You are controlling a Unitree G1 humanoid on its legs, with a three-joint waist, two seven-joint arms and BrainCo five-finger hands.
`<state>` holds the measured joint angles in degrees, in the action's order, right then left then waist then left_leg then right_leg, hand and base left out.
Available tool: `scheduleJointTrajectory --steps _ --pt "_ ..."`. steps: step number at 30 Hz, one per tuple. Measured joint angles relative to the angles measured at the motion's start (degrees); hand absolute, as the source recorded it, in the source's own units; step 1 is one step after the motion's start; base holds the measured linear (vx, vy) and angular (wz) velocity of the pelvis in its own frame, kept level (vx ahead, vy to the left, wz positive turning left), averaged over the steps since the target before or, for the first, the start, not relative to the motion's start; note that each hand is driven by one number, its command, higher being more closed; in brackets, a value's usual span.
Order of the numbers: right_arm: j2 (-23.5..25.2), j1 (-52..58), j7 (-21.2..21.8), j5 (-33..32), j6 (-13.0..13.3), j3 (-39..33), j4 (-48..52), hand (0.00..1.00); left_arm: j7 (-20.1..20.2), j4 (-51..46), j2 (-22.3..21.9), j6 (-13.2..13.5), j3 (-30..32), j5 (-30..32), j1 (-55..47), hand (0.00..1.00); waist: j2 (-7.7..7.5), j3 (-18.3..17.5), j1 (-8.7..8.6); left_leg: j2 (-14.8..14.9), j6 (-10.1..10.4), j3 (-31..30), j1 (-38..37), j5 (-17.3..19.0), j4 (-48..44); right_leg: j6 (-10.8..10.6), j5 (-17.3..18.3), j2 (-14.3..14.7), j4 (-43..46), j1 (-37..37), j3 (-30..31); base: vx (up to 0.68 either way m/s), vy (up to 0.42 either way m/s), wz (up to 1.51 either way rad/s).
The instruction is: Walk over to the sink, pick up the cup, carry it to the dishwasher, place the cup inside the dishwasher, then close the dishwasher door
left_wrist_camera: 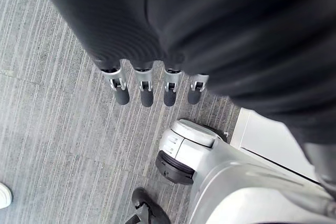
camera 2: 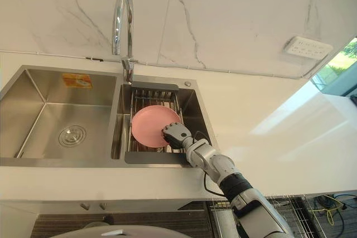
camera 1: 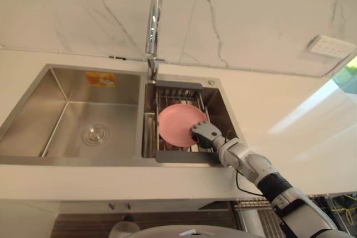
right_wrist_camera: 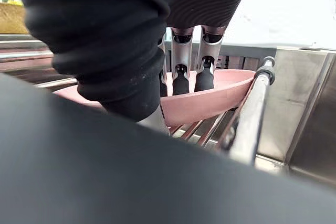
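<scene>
Left eye view: A stainless double sink (camera 1: 33,110) is set into a white countertop (camera 1: 268,115) below a marble wall. A chrome faucet (camera 1: 153,20) rises from the back edge, over the divider between the basins. The left basin holds a round drain (camera 1: 96,134) and has an orange sticker (camera 1: 101,78) on its back wall. The right basin holds a wire rack (camera 1: 178,94), and a pink dish (camera 1: 175,124) lies on it. The right hand (camera 1: 205,134) reaches in from the near right and meets the dish at its near right edge. A white outlet plate (camera 1: 332,45) is on the wall at far right.

Right eye view: The layout is the same. The dish sits in the right basin on the rack, with the right hand at its rim. A wire basket (camera 2: 290,210) shows below the counter edge at lower right.

Left wrist view: The left hand (left_wrist_camera: 147,85) hangs over grey striped flooring (left_wrist_camera: 52,129), well away from the sink. Its fingers are straight and hold nothing.

Right wrist view: The right hand's fingers (right_wrist_camera: 181,72) extend straight down past the dish's rim, and their dark tips rest on its inner face. They are not curled around it. The dish is shallow and rests on the rack's bars. A rack rail (right_wrist_camera: 252,114) runs alongside it, next to the steel basin wall.
</scene>
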<state>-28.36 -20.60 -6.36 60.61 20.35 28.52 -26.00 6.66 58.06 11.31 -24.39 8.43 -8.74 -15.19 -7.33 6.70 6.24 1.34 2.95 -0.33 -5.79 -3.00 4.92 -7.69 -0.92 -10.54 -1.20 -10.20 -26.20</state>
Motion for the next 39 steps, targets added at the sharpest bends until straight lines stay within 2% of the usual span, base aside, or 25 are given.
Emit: scheduleJointTrajectory --steps 4,7,14,16,20,21,24,32,39 --pt "-1.04 -0.15 -2.55 0.01 0.98 0.55 -1.15 1.00 0.02 -0.01 0.05 0.90 -0.05 2.46 0.05 0.00 -0.41 0.21 0.19 -0.13 -0.24 -0.72 0.37 0.04 0.00 -0.04 0.09 -0.12 0.18 0.01 -0.69 -0.02 0.002 0.10" --pt "-1.67 -0.26 -5.77 0.01 1.97 0.58 -1.87 1.00 -0.11 -0.01 0.25 3.60 -0.84 7.82 0.02 0.00 -0.46 0.23 0.20 -0.17 -0.23 -0.88 0.64 -0.04 0.00 -0.04 0.10 -0.19 0.20 0.01 -1.08 -0.01 0.004 0.07" --pt "-2.14 -0.21 -13.82 0.38 2.02 0.29 -1.88 1.00 -0.12 -0.07 0.55 4.31 -1.76 7.85 -0.09 0.00 -0.39 0.27 -0.02 -0.04 -0.22 -0.34 0.72 -0.03 -0.01 -0.01 0.08 -0.13 0.21 0.36 -0.54 0.00 0.001 -0.03" --pt "-1.83 -0.12 -17.77 1.39 1.69 -0.88 -1.70 1.00 -0.12 -0.37 0.42 4.31 -1.72 7.82 -0.04 0.00 0.19 0.66 0.03 -0.01 -0.26 -0.08 0.74 -0.01 -0.01 -0.01 0.08 -0.09 0.22 0.50 -0.25 0.00 0.000 -0.05" --pt "-1.56 -0.45 -21.12 2.65 1.87 -4.47 1.76 1.00 -0.07 -1.24 -0.78 4.31 -1.22 7.82 -0.08 0.00 1.42 1.53 0.41 -0.10 -0.02 -0.15 0.76 -0.18 -0.04 0.17 -0.14 -0.17 0.21 0.41 -0.23 0.00 0.000 0.02" --pt "-1.53 -0.80 -21.84 2.63 1.88 -5.08 3.14 1.00 -0.05 -1.30 -1.23 4.31 -1.00 7.82 -0.08 0.00 2.13 1.99 0.40 -0.10 -0.19 -0.23 0.79 -0.29 -0.05 -0.15 -0.30 -0.16 0.21 0.38 -0.23 0.00 0.000 0.05" --pt "-1.54 -2.04 -22.52 2.63 1.90 -5.27 4.58 1.00 -0.03 -1.42 -2.02 4.31 -0.65 7.82 -0.28 0.00 2.97 2.46 0.16 -0.12 -0.42 -0.73 0.68 -0.53 -0.40 -0.30 -0.43 -0.15 0.13 0.36 -0.84 0.00 0.000 0.09" --pt "-1.81 -3.20 -22.44 2.59 1.63 -9.72 8.54 1.00 -0.03 -3.39 -2.20 4.29 -0.65 7.88 -1.74 0.00 2.69 2.35 0.05 -0.01 -0.29 0.83 -0.29 -0.44 -0.41 -0.26 -0.48 -0.40 0.32 0.09 0.22 0.00 0.003 -0.05" --pt "-5.01 -3.08 -20.01 0.17 1.73 -14.28 16.83 1.00 0.00 -3.32 -2.48 4.27 -0.83 8.99 -2.39 0.00 2.81 2.25 -1.33 0.36 -0.44 3.87 -0.47 -0.59 -0.06 0.07 -1.41 -0.04 0.37 1.76 3.14 -0.09 0.011 -0.22"
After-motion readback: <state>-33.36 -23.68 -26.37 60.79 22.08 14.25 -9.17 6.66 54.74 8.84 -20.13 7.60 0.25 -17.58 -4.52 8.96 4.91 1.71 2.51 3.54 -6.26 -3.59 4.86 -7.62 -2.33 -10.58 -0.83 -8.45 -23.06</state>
